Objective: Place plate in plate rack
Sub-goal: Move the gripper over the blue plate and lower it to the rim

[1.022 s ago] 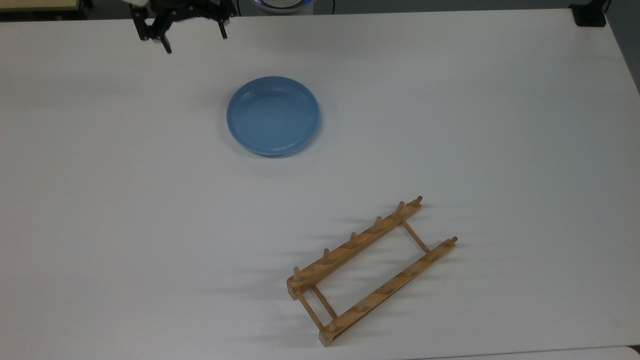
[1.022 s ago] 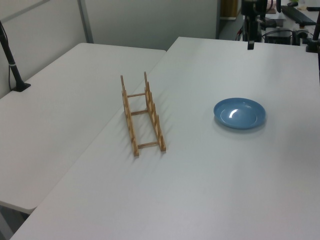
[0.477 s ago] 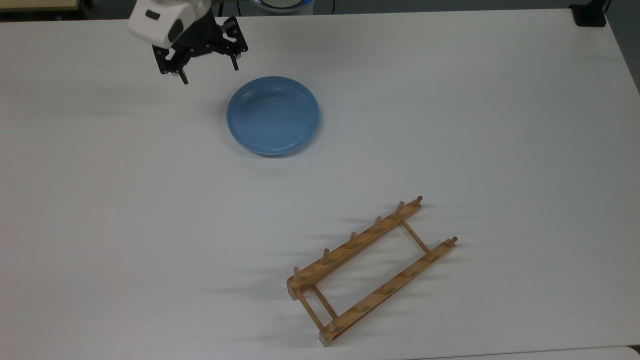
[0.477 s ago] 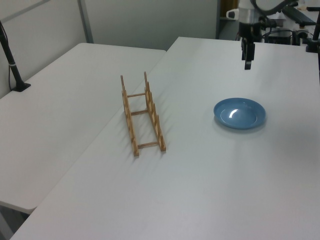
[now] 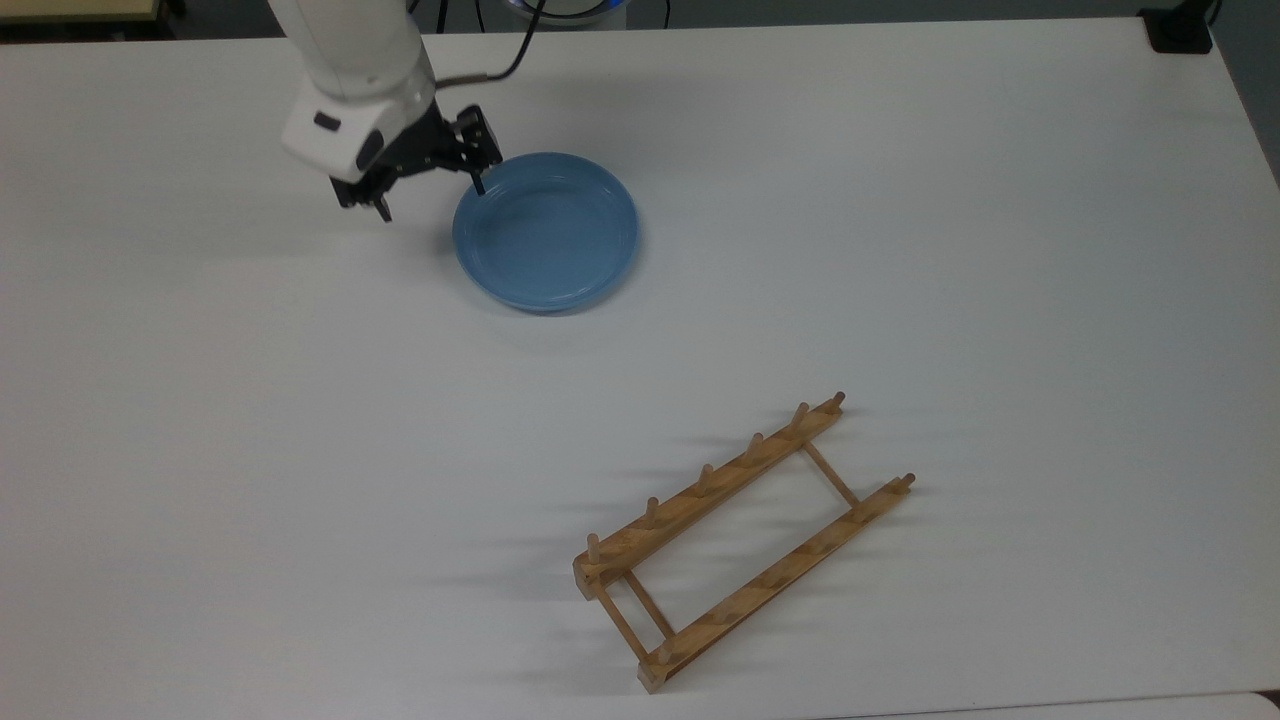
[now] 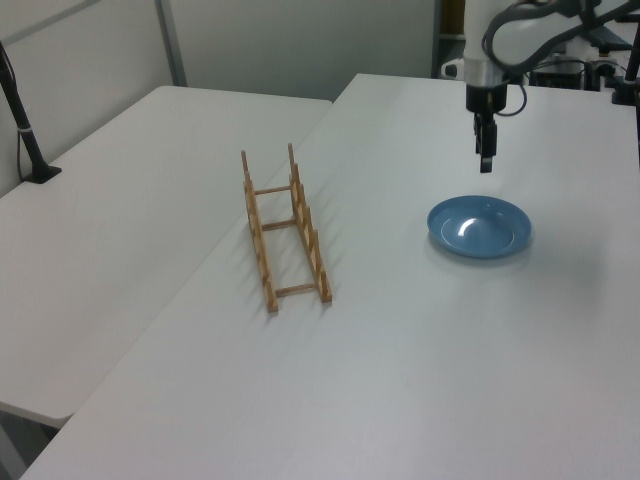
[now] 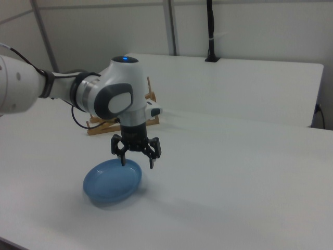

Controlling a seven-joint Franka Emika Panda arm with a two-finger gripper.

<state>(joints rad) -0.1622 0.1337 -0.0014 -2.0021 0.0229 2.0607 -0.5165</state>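
Light-blue and glossy, the plate (image 5: 546,230) lies flat on the white table (image 5: 900,200), well apart from the plate rack (image 5: 745,541), which I read as standing empty toward the top view's lower right. I see the gripper (image 5: 430,200) hanging over the plate's rim on the top view's left side, fingers spread wide and grasping nothing. One fingertip (image 5: 479,186) lines up with the rim; the other (image 5: 384,212) sits outside it, over bare table. In the right view the gripper (image 7: 137,161) is poised above the plate (image 7: 112,180), and I cannot tell whether a fingertip touches it. In the left view the gripper (image 6: 485,160) appears edge-on, clear of the plate (image 6: 479,226), so its opening is hard to judge there. The right view hides most of the plate rack (image 7: 99,126) behind the arm (image 7: 112,99). The arm's upper links are cut off by the top view's upper edge.
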